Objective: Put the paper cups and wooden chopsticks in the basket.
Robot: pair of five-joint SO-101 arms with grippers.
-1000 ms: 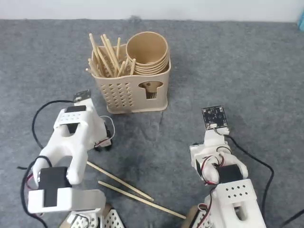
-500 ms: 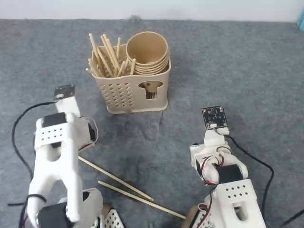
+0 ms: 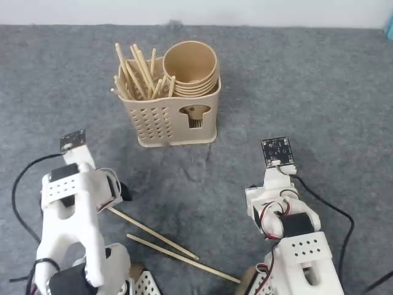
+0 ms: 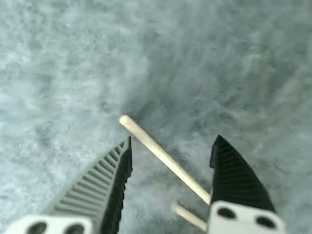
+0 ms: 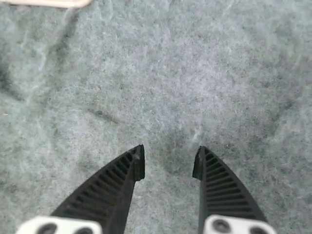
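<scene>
Grey felt covers the bench [image 3: 319,92], with a pale wall strip along its far edge in the high view. Two loose chopsticks lie on the felt near the arms' bases. One chopstick [image 3: 153,232] runs out from beside the left arm [image 3: 73,209], and the second chopstick [image 3: 184,258] lies just beyond it, nearly parallel and apart from it.

From above, the left arm's body covers the near end of the first stick and its own fingers. The left wrist view supplies these: the left pincer [image 4: 170,146] is spread wide and holds nothing. The rounded end of the first stick lies on the felt between the fingers, and its shaft passes behind one finger. The blunt end of the second stick shows beside that same finger.

The basket [image 3: 178,117] stands farther back on the bench, well apart from both arms. A stack of cups [image 3: 190,64] sits in one side and a bundle of chopsticks [image 3: 136,70] leans in the other. How many cups are nested is hard to count.

The right arm [image 3: 288,227] sits opposite the left one. The right pincer [image 5: 168,158] is moderately open over bare felt, gripping nothing. A pale strip [image 5: 44,2] is cut off at the frame's edge, too little to identify.
</scene>
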